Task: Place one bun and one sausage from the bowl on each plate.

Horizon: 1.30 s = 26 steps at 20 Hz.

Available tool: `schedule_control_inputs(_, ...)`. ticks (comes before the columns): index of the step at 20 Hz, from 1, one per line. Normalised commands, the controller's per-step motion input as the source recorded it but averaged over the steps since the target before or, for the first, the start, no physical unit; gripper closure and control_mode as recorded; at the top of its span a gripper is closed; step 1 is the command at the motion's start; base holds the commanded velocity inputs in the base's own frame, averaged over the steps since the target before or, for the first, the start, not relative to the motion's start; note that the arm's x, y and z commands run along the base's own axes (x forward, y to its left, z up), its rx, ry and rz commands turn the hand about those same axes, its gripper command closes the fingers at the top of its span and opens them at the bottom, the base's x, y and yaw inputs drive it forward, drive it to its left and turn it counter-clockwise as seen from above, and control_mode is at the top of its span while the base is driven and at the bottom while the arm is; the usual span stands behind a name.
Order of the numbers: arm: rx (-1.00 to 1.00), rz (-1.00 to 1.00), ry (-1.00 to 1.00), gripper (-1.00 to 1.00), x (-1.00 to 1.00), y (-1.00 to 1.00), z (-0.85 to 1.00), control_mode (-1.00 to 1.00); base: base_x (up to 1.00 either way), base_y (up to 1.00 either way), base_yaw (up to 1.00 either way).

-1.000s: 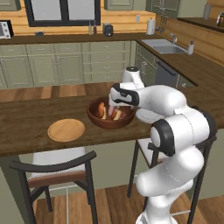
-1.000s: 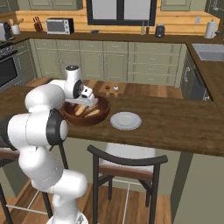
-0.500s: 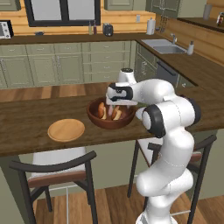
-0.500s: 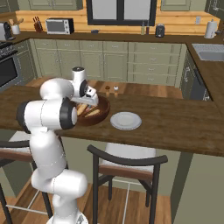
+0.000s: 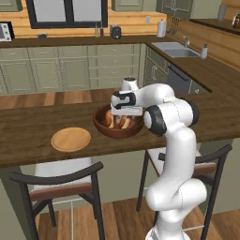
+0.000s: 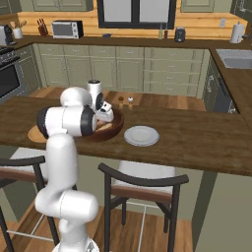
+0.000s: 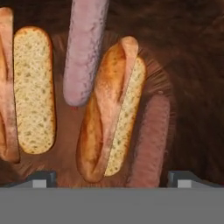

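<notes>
Buns and sausages are what you have right under the hand: in your hand view, one bun [image 7: 111, 109] lies split-side up at the centre, running from about 1 o'clock down to 7 o'clock. A second bun [image 7: 34, 89] sits at 9 o'clock from it, and a pale pink sausage [image 7: 83, 50] comes down from 12 o'clock between the two. A darker sausage [image 7: 148, 140] lies just beside the centre bun at 4 o'clock, against the bowl's [image 7: 192, 65] dark wooden wall. Whether the buns and sausages touch each other you cannot tell for certain.

Your gripper [image 7: 111, 178] has its jaws spread wide apart, one tip at each lower corner of the hand view, with the centre bun's near end between them; nothing is clamped.

From your left base view, the gripper [image 5: 124, 112] hangs over the bowl [image 5: 104, 127] on the dark counter [image 5: 28, 126], and the tan wooden plate [image 5: 71, 139] lies at 8 o'clock from the bowl, near but apart. From your right base view, the pale plate [image 6: 141, 136] lies at 3 o'clock from the bowl [image 6: 112, 129], just beside it. Both plates hold nothing yet
</notes>
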Motion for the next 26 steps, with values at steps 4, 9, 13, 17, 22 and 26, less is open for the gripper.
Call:
schedule_control_inputs(4,0.0,0.0,0.08,-1.0,0.32,0.05,-0.4,-1.0,0.0,0.0,0.0)
schedule_control_inputs(9,0.0,0.0,0.06,-1.0,0.26,0.01,-0.3,-1.0,0.0,0.0,0.0)
schedule_control_inputs(13,0.0,0.0,0.03,-1.0,0.01,0.0,-0.16,-1.0,0.0,0.0,0.0)
schedule_control_inputs(17,0.0,0.0,0.0,-1.0,0.0,0.0,-0.01,-1.0,0.0,0.0,0.0)
schedule_control_inputs(22,0.0,0.0,0.0,1.0,0.0,0.0,0.0,-1.0,0.0,0.0,0.0)
schedule_control_inputs(26,0.0,0.0,0.0,1.0,0.0,0.0,0.0,-1.0,0.0,0.0,0.0)
